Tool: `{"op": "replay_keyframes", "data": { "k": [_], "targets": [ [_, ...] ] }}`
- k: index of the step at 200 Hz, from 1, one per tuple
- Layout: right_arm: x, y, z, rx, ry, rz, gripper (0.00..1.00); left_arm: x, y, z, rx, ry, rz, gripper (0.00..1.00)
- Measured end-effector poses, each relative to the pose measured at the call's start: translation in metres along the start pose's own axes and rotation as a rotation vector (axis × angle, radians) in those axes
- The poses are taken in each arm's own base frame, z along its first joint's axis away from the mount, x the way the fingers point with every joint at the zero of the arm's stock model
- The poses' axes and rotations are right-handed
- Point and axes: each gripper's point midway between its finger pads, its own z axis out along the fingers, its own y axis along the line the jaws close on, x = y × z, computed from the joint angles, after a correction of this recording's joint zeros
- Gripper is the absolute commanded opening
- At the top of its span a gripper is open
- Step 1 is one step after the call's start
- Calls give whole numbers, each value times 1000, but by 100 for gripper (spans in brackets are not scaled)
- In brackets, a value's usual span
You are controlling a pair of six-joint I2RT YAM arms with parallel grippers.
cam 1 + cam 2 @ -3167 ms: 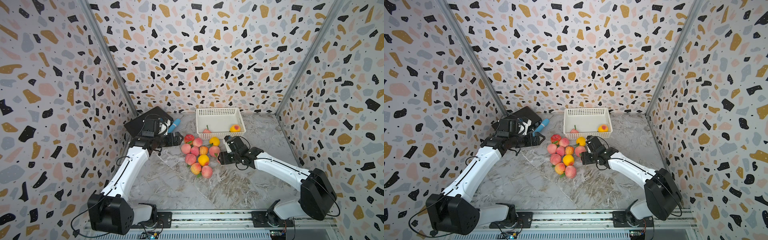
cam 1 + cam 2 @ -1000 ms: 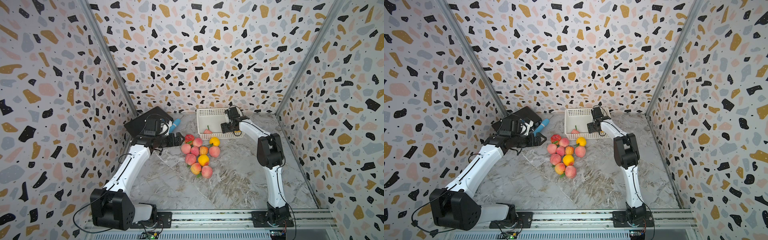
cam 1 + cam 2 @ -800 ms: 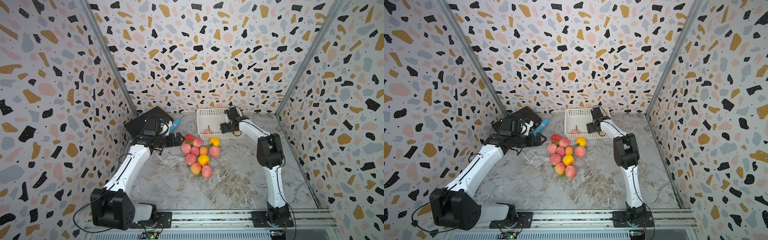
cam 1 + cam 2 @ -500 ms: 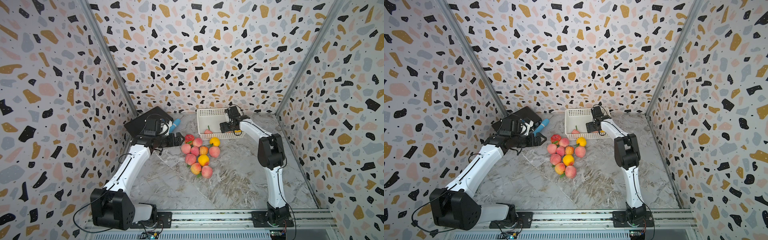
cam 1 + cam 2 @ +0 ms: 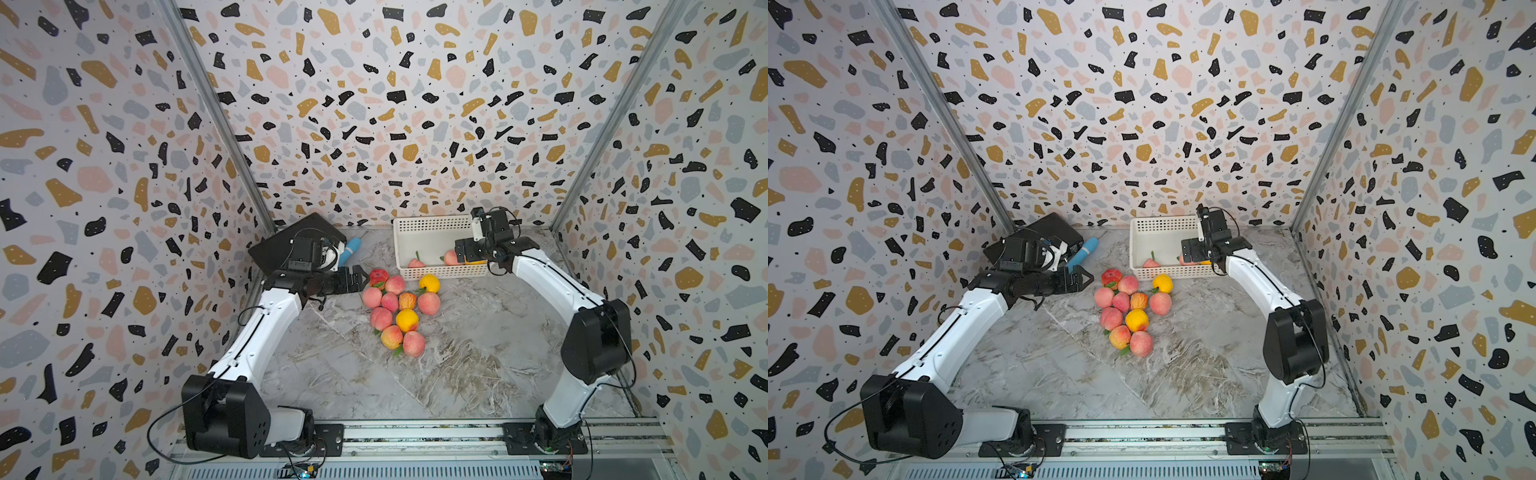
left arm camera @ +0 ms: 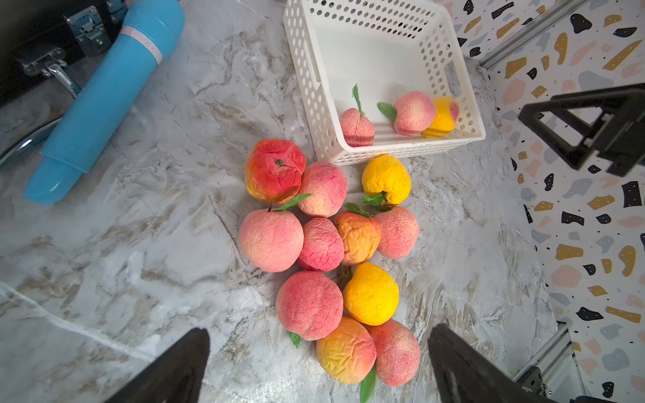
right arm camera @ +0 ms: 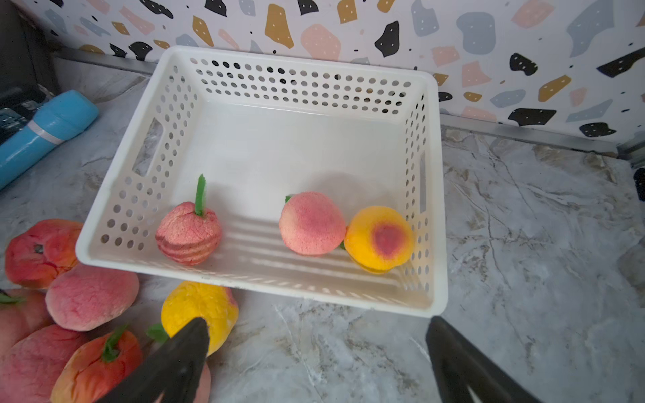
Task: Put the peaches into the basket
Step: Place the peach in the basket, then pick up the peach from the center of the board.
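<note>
Both top views show my left hand [image 5: 360,279] above the worktop [image 5: 478,353], wide open and empty, with the pile of peaches [image 5: 381,318] just in front of its fingertips. My right hand [image 5: 464,250] hangs over the basket [image 5: 432,219], above the corner closest to my right arm. It is also open, and a few peaches lie below it inside.

Left wrist view: my two fingers [image 6: 167,370] stand far apart with nothing between them. Eleven peaches lie ahead of the hand, touching one another, and the basket is beyond them. A blue cylinder [image 6: 104,101] lies off to one side, apart from the fruit.

Right wrist view: the fingers [image 7: 174,363] are spread wide and hold nothing. The basket is directly ahead with three peaches on its floor, and one yellow peach [image 7: 195,303] lies just beside its near wall.

The skins are wrinkled and dented, so I judge these are soft, light imitation fruits that give under pressure. They are round and may roll. I would take one at the edge of the pile, across its widest part, not by the leaf.
</note>
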Motion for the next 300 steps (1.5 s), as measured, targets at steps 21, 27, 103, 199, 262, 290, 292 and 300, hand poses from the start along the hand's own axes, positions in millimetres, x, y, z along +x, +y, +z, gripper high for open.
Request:
{"op": "replay_keyframes", "data": {
  "k": [21,27,103,199,262,290,292,300],
  "targets": [
    [41,-1,-13,-24,16,32,96,3,5,7,-11,20,-11,99],
    [54,-1,-16,-29,23,41,96,3,6,9,-14,26,-14,100],
    [150,-7,-26,-63,2,100,94,21,24,71,-75,171,-60,96],
    [152,1,-22,-126,-85,158,92,-33,47,161,-133,150,-57,99],
    [148,4,-23,-148,-100,164,92,-33,54,190,-180,178,-43,97],
    [148,4,-23,-149,-98,163,92,-28,54,200,-196,196,-37,89],
    [148,4,-23,-149,-98,164,92,-27,55,201,-197,198,-38,88],
    [148,4,-23,-149,-98,164,92,-25,54,203,-200,204,-37,86]
  ]
}}
